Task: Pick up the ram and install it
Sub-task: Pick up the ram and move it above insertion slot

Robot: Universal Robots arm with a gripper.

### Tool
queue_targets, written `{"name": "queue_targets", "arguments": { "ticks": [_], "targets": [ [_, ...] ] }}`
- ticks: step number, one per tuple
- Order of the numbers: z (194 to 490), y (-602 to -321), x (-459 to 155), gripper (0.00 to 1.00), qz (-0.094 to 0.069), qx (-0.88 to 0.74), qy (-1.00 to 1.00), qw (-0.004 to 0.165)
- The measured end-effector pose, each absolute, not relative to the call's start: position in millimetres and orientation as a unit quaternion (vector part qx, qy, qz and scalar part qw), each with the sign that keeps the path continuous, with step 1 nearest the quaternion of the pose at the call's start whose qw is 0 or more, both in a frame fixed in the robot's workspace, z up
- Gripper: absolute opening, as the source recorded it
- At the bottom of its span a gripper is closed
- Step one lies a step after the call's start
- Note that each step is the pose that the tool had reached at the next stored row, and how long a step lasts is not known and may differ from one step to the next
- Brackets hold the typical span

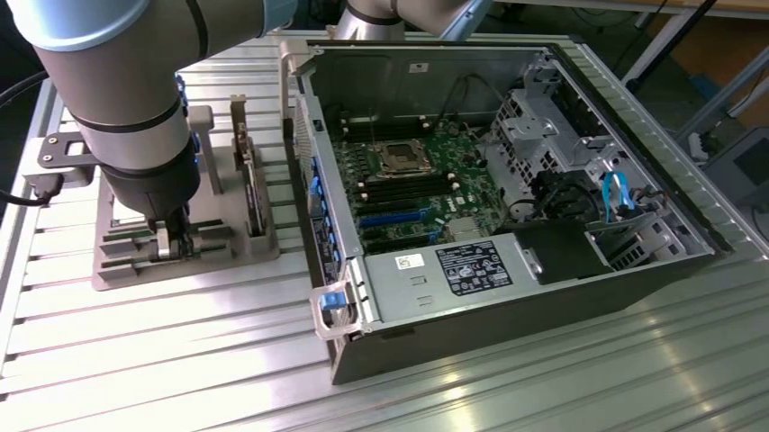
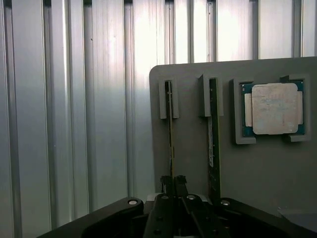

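Observation:
The ram (image 2: 171, 134) stands on edge in a slot of the grey holder (image 2: 188, 79), seen as a thin green strip. My gripper (image 2: 173, 181) is down over its middle, with both dark fingers pressed together against the strip. In the exterior view the gripper (image 1: 168, 245) reaches into the holder (image 1: 229, 261) at the exterior view's left, beside the open computer case (image 1: 360, 351). The motherboard's long memory slots (image 1: 397, 191) lie inside the case.
A similar green card (image 2: 213, 144) stands in the holder's neighbouring slot, also seen upright as the card (image 1: 248, 180). A square silver processor (image 2: 274, 108) lies in a pocket beside it. The table is ribbed aluminium (image 1: 180, 360). Drive cages and blue cables (image 1: 615, 193) fill the case's far side.

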State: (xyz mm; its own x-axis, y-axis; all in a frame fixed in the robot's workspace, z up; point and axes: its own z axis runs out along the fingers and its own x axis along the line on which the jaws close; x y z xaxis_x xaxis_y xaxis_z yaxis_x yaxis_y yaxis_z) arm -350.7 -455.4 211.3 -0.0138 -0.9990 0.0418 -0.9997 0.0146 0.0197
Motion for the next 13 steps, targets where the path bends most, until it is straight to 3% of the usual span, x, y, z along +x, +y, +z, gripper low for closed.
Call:
{"name": "queue_targets", "arguments": {
  "ticks": [13],
  "targets": [
    [211.3, -455.4, -350.7, 0.12, 0.008, 0.705, -0.709, 0.022]
  ]
}}
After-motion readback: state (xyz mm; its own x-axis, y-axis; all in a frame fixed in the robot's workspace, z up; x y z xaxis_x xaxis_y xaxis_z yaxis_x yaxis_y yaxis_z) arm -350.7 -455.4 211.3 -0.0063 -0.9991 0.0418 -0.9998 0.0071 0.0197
